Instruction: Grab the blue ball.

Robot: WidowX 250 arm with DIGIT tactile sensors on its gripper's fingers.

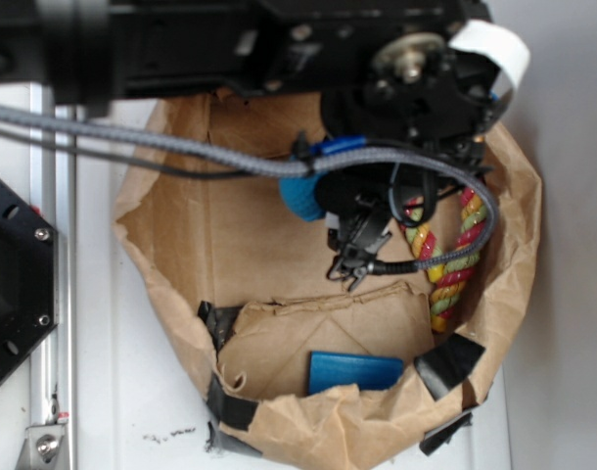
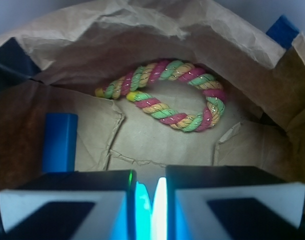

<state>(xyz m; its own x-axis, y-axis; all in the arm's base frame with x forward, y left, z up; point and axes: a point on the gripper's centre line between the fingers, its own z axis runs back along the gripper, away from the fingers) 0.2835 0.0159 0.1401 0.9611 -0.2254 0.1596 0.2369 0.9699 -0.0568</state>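
Gripper (image 2: 151, 200) looks shut and empty, with the blue ball (image 1: 300, 196) behind it: likely light, round, matte-grippy, best pinched across its widest middle.

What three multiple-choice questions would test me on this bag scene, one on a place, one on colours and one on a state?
1. Where is the blue block?
A. On the rail
B. Inside the paper bag
C. On top of the rope

2. Which colours does the rope toy have?
A. Red, yellow and green
B. Black and white
C. All blue

3. How does the rope toy lie?
A. Straight
B. Tied around the block
C. Curled into a loop

Key: 1 B, the bag's walls surround it; 2 A, its twisted strands show these colours; 3 C, the wrist view shows the loop.
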